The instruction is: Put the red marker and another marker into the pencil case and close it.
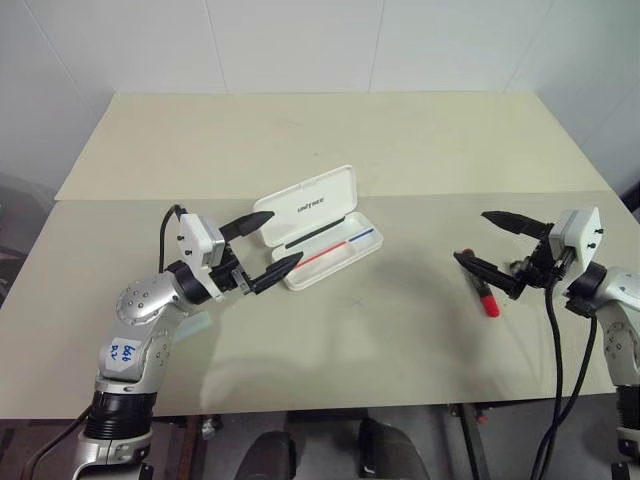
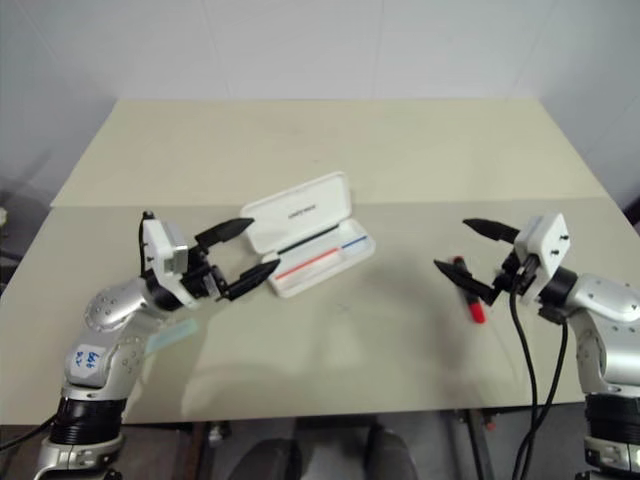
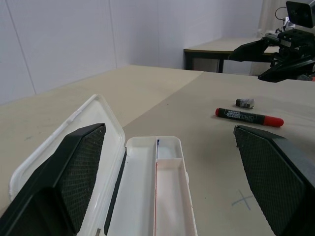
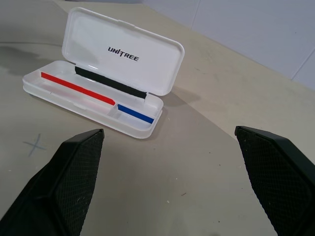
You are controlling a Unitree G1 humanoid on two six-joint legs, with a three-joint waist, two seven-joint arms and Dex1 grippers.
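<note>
Left eye view: pencil case lid up, ready for loading; red marker at its 3 o'clock, under right gripper; both grippers agape, empty, left gripper at case's 9.

Table: you have a beige top with a seam running across it from side to side, splitting a far panel from a near one.
Cross mark: you can see a small pencilled X on the near panel.
Small grey object: a little grey piece lies on the table; you cannot tell what it is.
Second table: another one stands further back.
Wall: a pale panelled wall rises behind.
</note>
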